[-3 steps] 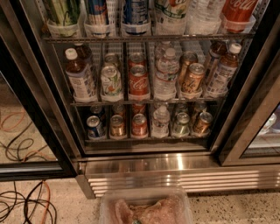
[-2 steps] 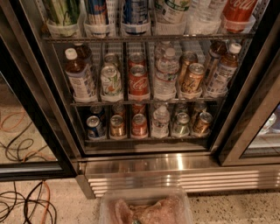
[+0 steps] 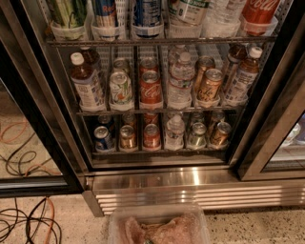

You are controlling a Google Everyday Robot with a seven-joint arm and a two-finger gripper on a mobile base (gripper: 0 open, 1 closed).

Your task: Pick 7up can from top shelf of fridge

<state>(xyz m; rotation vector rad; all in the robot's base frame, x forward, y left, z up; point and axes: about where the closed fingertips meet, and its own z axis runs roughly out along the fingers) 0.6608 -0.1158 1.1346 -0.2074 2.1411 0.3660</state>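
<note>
The fridge [image 3: 157, 178] stands open in front of me, with black door frames and a ribbed steel base. The top shelf [image 3: 157, 41] runs along the top of the view, fronted by white cup-like holders. Only the lower part of the 7up can [image 3: 187, 10] shows there, white-silver with a green band, fourth from the left; its top is cut off. There is a clear tray with pale pinkish contents at the bottom edge, low in front of the fridge base and far below the can.
Also on the top shelf are a green-striped can [image 3: 66, 12], blue cans [image 3: 145, 12], a clear bottle [image 3: 220, 12] and a red cola can [image 3: 257, 12]. Two lower racks hold cans and bottles, among them a white-green can [image 3: 120, 88]. Cables [image 3: 28, 224] lie on the floor at the left.
</note>
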